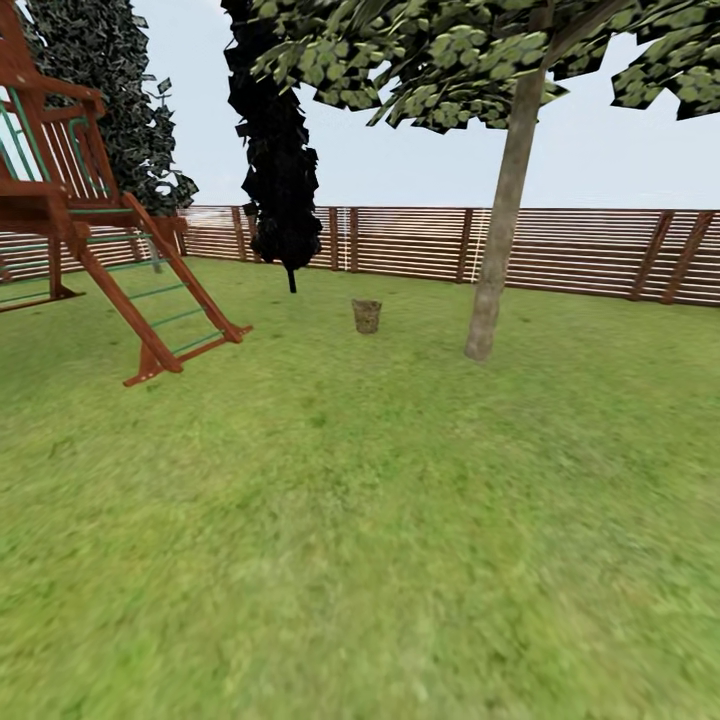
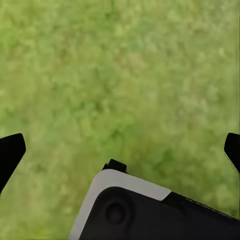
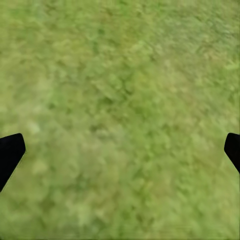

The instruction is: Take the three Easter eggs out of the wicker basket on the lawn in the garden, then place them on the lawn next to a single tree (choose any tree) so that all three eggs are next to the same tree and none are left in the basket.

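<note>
While you face the garden, the wicker basket (image 1: 367, 315) stands upright on the lawn (image 1: 360, 520), well ahead, between the dark cypress (image 1: 278, 150) and the tree (image 1: 500, 230). Left end effector (image 2: 120, 150) and right end effector (image 3: 120, 150) both spread apart over grass.

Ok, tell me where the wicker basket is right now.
In the head view the wicker basket stands far off on the lawn, near centre, between the dark cypress and the pale-trunked tree.
</note>
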Tool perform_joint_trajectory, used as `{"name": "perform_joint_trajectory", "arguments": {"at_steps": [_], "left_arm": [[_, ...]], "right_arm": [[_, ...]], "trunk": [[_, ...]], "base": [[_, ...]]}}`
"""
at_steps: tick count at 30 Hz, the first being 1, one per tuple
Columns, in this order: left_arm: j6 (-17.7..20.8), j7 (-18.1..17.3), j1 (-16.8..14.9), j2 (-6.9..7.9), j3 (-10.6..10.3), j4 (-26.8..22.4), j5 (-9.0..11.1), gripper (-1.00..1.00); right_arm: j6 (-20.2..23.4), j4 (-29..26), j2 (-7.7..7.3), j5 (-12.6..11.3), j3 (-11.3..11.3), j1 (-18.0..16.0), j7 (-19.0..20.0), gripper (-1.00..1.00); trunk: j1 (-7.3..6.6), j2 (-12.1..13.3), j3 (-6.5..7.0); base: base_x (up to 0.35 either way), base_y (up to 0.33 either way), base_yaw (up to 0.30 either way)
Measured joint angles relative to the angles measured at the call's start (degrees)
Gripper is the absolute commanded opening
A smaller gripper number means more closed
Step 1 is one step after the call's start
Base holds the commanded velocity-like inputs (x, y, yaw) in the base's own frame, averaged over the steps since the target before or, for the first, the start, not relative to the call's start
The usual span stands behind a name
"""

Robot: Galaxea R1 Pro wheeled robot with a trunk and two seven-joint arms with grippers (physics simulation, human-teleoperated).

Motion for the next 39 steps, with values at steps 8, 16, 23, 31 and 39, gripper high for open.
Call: {"name": "perform_joint_trajectory", "arguments": {"at_steps": [8,16,23,31,39], "left_arm": [[0.0,0.0,0.0,0.0,0.0,0.0,0.0,1.0],[-0.1,0.0,0.0,-0.21,-0.1,0.0,-0.1,1.0],[-0.1,0.0,0.0,-0.26,-0.1,0.0,-0.1,1.0],[-0.5,0.0,0.0,-0.22,-0.1,0.0,-0.1,1.0],[-0.5,0.0,0.0,-0.18,-0.1,0.0,-0.1,1.0]], "right_arm": [[0.0,0.0,-0.02,0.0,0.0,0.0,0.0,1.0],[0.0,0.0,0.01,0.0,0.0,0.0,0.0,1.0],[0.0,0.0,0.01,0.0,0.0,0.0,0.0,1.0],[0.0,0.0,0.02,0.0,0.0,0.0,0.0,1.0],[0.0,0.0,0.03,0.0,0.0,0.0,0.0,1.0]], "trunk": [[0.0,0.0,0.0],[0.0,0.0,0.0],[0.0,0.0,0.0],[0.0,0.0,0.0],[0.0,0.0,0.01]], "base": [[0.333,0.086,0.122],[0.333,0.014,0.03],[0.333,0.0,0.001],[0.333,0.001,0.0],[0.331,0.134,0.0]]}}
